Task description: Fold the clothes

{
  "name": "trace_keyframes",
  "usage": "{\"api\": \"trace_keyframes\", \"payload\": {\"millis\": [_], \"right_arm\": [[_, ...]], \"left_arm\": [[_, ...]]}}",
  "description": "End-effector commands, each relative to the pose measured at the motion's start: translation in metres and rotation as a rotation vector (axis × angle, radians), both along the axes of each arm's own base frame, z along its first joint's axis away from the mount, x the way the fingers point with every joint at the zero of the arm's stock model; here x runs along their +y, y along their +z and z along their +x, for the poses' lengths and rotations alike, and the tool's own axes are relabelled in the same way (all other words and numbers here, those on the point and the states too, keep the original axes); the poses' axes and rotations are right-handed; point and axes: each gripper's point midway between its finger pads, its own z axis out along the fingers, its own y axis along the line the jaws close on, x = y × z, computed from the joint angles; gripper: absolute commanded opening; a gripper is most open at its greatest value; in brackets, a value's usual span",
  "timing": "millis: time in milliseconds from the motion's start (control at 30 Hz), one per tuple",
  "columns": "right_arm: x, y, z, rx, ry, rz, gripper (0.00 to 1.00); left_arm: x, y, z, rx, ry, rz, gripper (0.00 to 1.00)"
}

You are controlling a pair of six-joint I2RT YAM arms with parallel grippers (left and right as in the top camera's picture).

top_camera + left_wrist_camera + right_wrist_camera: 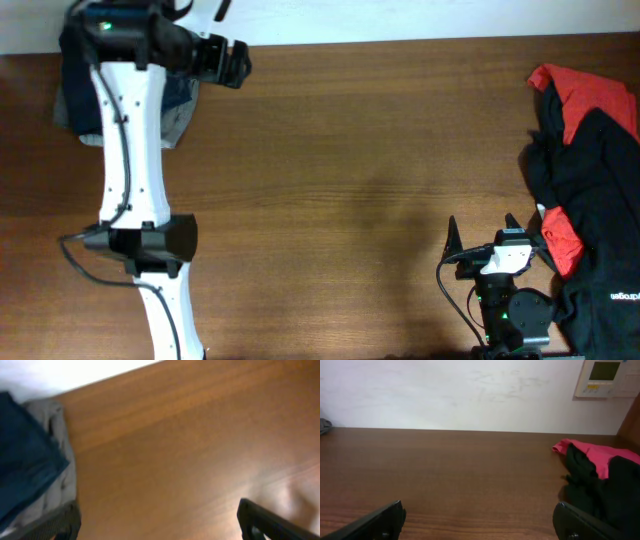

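The table (380,150) takes up most of the overhead view, its middle bare wood; at its right edge a crumpled heap of red-and-black clothes (590,170) is piled, and at its far left corner a navy piece (22,460) is laid over a grey one (62,475); beside that corner stack the left gripper (157,520) is held over bare wood, its fingers spread wide with nothing between them; near the table's front right, just beside the heap, the right gripper (479,520) is likewise parted and empty. The step in hand is judged to be the fetching of a garment from the heap; a single layer should be pinched at an outer edge rather than in the tangled middle, so that only one piece is drawn out; it should be dragged low to the table's middle and spread flat before any fold is made.
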Motion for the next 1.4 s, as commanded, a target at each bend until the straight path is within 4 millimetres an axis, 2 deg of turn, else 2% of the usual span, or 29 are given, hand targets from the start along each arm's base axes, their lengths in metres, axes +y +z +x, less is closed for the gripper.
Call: {"api": "trace_keyframes", "payload": {"millis": [0,133,300,333,467,733,867,933,1033,1367], "right_arm": [[0.003,-0.002,0.000,0.003,0.014,0.002,0.99],[0.003,-0.002,0.000,0.003,0.014,0.002,0.99],[0.003,-0.002,0.000,0.003,0.014,0.002,0.99],[0.003,-0.002,0.000,0.003,0.014,0.002,0.99],[0.003,-0.002,0.000,0.003,0.014,0.002,0.99],[0.003,-0.002,0.000,0.003,0.014,0.002,0.99],[0.003,-0.002,0.000,0.003,0.014,0.002,0.99],[0.003,-0.002,0.000,0.003,0.014,0.002,0.99],[0.003,-0.002,0.000,0.003,0.014,0.002,0.99],[0.003,-0.002,0.000,0.003,0.014,0.002,0.99]], "left_arm": [[-0.009,-0.011,0.002,-0.030,-0.007,-0.020,0.99],[-0.010,-0.049,0.002,-0.072,-0.009,-0.024,0.99],[-0.007,-0.103,-0.027,-0.114,-0.009,-0.028,0.99],[-0.006,-0.107,-0.031,-0.138,-0.009,-0.030,0.99],[-0.003,-0.106,-0.053,-0.253,-0.007,-0.039,0.99],[0.004,-0.099,-0.114,-0.405,-0.006,-0.052,0.99],[0.006,-0.094,-0.137,-0.574,0.001,-0.075,0.99],[0.018,-0.100,-0.154,-0.663,0.099,-0.115,0.99],[0.031,-0.114,-0.173,-0.697,0.202,-0.151,0.99],[0.050,-0.121,-0.223,-0.873,0.298,-0.201,0.99]]}}
